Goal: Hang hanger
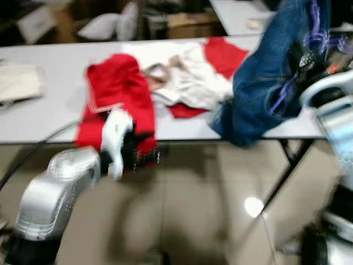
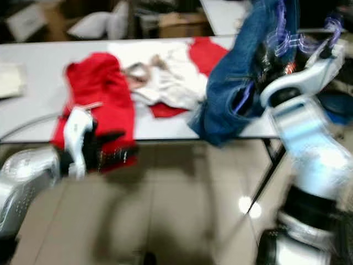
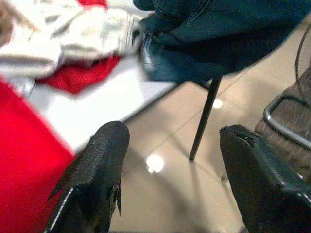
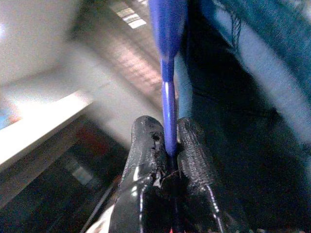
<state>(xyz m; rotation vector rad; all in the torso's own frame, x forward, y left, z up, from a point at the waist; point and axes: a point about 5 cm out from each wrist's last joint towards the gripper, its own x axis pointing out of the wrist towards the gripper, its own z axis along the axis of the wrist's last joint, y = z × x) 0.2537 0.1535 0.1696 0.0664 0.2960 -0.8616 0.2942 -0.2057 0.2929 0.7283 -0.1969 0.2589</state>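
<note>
Right claw (image 4: 167,145) pinched the thin blue plastic hanger (image 4: 167,58) carrying dark blue denim jeans (image 1: 265,83); that narrow grip risked the loaded hanger twisting free, while the left claw (image 3: 170,174) idled, gaping.

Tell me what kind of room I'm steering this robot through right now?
Probably a workroom or storeroom set up for laundry sorting: long white folding tables with loose clothes, cardboard boxes behind, tiled floor. The right gripper holds a blue hanger carrying jeans.

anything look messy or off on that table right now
Yes. The red garment droops over the front edge of the table instead of lying flat, and white clothes sit in a crumpled heap beside it. The right hand pinches a blue hanger carrying denim, whose hem hangs in the air at the table's front edge.
</note>
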